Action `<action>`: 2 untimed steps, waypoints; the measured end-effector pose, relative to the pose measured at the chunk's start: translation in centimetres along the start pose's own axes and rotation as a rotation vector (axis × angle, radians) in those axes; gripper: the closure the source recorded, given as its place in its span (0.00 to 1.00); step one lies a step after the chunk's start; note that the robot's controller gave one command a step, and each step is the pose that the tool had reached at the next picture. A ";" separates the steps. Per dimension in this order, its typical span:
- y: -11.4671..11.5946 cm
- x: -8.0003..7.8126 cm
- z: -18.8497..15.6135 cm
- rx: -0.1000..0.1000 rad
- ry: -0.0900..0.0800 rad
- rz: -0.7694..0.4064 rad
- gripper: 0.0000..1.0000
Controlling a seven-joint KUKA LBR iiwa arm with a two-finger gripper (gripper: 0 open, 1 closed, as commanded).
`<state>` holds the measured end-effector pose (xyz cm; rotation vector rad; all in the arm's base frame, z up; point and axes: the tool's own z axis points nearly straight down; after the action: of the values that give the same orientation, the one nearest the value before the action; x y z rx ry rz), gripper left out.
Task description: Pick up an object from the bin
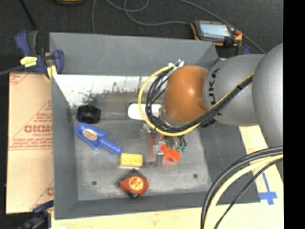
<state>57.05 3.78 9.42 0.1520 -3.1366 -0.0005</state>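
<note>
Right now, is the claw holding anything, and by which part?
Cannot tell. The claw sits right beside a small orange-red thing near the bin's middle, but the arm's orange cover hides any grip.

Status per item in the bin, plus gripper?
gripper: low in the bin, beside the red piece
red piece: resting loose at the gripper
white tube: lying, partly under the arm
black cap: loose, flat
blue tool: lying flat
yellow block: lying flat
tape measure: lying flat, untouched

We note the bin (pixel 95 178) as matt, scuffed grey metal; blue tool (pixel 97 138) glossy plastic; wrist cover (pixel 186 94) smooth, shiny.
</note>
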 end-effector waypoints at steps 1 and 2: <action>5.2 1.3 -1.2 0.000 -0.003 0.126 0.00; 5.0 0.8 1.6 -0.003 -0.003 0.049 0.00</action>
<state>55.72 8.70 7.78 0.0758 -3.1425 -0.0046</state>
